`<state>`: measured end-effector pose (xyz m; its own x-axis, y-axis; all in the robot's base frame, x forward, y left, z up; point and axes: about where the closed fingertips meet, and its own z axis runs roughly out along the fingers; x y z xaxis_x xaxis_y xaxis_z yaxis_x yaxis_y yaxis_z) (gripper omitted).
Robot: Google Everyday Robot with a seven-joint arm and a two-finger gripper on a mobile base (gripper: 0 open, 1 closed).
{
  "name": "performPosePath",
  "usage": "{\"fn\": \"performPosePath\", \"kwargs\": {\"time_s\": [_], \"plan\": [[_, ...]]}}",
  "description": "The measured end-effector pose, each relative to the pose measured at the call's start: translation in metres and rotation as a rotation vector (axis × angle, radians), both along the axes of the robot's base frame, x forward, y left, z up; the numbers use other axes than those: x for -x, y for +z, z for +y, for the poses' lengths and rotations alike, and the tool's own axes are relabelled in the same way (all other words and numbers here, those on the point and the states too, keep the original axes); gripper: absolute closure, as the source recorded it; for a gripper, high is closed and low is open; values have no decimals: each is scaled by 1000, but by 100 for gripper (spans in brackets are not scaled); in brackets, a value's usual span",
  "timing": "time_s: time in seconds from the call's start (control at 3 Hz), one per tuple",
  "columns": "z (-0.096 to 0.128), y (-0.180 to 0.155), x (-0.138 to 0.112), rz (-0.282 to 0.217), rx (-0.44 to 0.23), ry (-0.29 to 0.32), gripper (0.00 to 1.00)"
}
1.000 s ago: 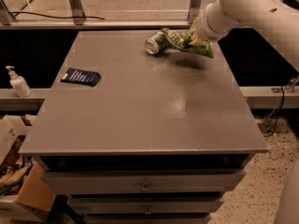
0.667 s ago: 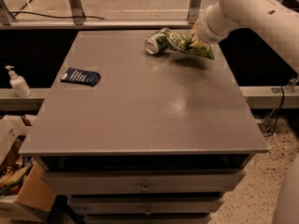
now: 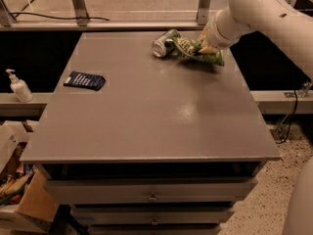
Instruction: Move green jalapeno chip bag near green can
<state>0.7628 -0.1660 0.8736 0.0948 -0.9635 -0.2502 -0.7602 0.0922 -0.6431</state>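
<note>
The green jalapeno chip bag (image 3: 196,50) is crinkled and lies at the far right of the grey table (image 3: 146,111). Its left end touches the green can (image 3: 163,43), which lies on its side with its silver end toward me. My gripper (image 3: 208,43) comes in from the upper right on the white arm (image 3: 259,11) and sits on the bag's right part, letting it go. The fingers are mostly hidden by the bag and wrist.
A flat dark blue packet (image 3: 84,80) lies at the table's left side. A white pump bottle (image 3: 18,87) stands on a ledge left of the table. Drawers are under the tabletop. Boxes with clutter (image 3: 14,190) sit on the floor at lower left.
The bag and gripper have shifted very slightly; the bag stays against the can. Nothing else has moved.
</note>
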Motion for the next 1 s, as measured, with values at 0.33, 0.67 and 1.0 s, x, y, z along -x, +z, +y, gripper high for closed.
{"fn": "performPosePath", "kwargs": {"time_s": [0.33, 0.67, 1.0], "plan": [[-1, -3, 1, 10, -3, -2, 61], [0, -6, 1, 18, -3, -2, 36], [1, -9, 2, 23, -2, 2, 14]]}}
